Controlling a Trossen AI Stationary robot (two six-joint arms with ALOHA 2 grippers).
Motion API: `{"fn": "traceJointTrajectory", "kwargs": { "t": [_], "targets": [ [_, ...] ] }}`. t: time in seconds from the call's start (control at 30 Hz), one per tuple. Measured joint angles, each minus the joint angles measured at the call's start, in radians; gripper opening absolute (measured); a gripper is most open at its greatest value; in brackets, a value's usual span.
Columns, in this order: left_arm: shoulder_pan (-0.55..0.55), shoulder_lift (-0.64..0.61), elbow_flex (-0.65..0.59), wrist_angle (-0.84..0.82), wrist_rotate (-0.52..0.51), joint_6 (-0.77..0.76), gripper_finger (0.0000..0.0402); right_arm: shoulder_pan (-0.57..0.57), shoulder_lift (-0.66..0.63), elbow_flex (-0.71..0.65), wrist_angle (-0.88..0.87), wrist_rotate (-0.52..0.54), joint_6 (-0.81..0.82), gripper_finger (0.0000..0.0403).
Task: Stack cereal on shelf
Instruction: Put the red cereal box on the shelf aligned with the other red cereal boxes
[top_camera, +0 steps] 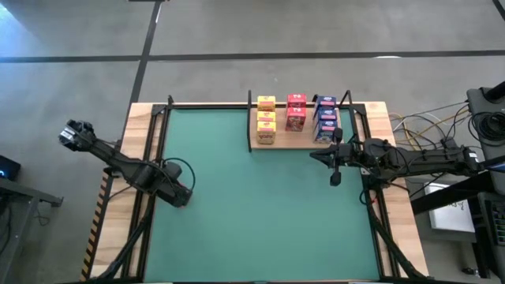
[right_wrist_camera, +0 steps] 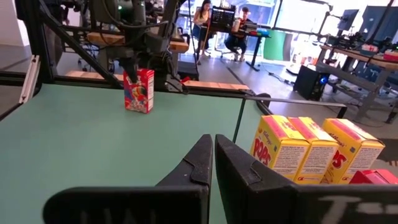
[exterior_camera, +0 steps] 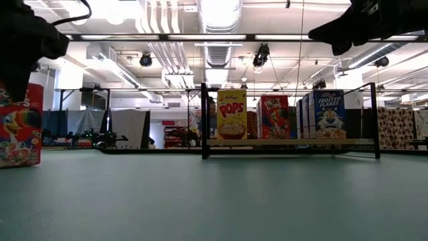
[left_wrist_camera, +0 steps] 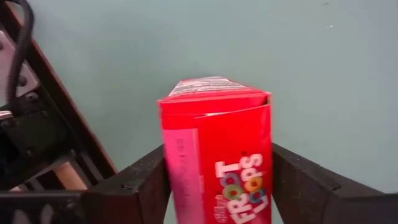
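Red printed cardboard cereal box (left_wrist_camera: 217, 155) stands upright on smooth green mat (top_camera: 252, 197).
Left gripper (left_wrist_camera: 217, 186) fingers flank it, grasp unclear; right gripper (right_wrist_camera: 214, 155) clenched near light-wood shelf board (top_camera: 296, 142).

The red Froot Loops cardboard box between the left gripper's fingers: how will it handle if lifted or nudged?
The red Froot Loops cardboard box probably weighs little, being small. It stands tall and narrow on the green mat, so a sideways nudge may tip it. Thin card could dent if the left gripper squeezes hard.
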Motion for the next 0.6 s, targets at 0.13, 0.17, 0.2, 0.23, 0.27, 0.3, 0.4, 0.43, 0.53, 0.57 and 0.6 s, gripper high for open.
{"fn": "traceJointTrajectory", "kwargs": {
  "t": [0.13,0.17,0.2,0.23,0.27,0.3,0.4,0.43,0.53,0.57,0.6],
  "targets": [
    [0.000,0.000,0.010,0.017,-0.004,-0.006,0.0190,0.000,0.000,0.000,-0.016,0.000,0.014,0.0009],
    [0.000,0.000,0.014,0.019,-0.007,-0.006,0.0184,0.000,0.000,0.000,-0.025,0.000,0.019,0.0009],
    [0.000,0.000,0.018,0.019,-0.011,-0.006,0.0178,0.000,0.000,0.000,-0.032,0.000,0.023,0.0009],
    [0.001,0.000,0.022,0.019,-0.017,-0.005,0.0172,0.000,0.000,0.000,-0.034,0.000,0.027,0.0009],
    [0.003,0.000,0.026,0.019,-0.025,-0.001,0.0167,0.000,0.000,0.000,-0.033,0.000,0.031,0.0009],
    [0.004,0.000,0.028,0.022,-0.032,0.001,0.0162,0.000,0.000,0.000,-0.033,0.000,0.036,0.0009],
    [0.012,0.000,0.028,0.026,-0.035,0.011,0.0151,0.000,0.000,0.000,-0.046,0.000,0.061,0.0009],
    [0.013,0.000,0.028,0.028,-0.035,0.012,0.0148,0.000,0.000,0.000,-0.056,0.000,0.067,0.0009],
    [0.023,-0.001,0.028,0.065,-0.036,0.030,0.0143,0.000,0.000,0.000,-0.060,-0.008,0.087,0.0009],
    [0.028,-0.001,0.028,0.089,-0.036,0.049,0.0142,0.000,0.000,0.000,-0.061,-0.016,0.092,0.0009],
    [0.037,-0.001,0.028,0.116,-0.036,0.070,0.0142,0.000,0.000,0.000,-0.066,-0.033,0.097,0.0009]
  ]
}}
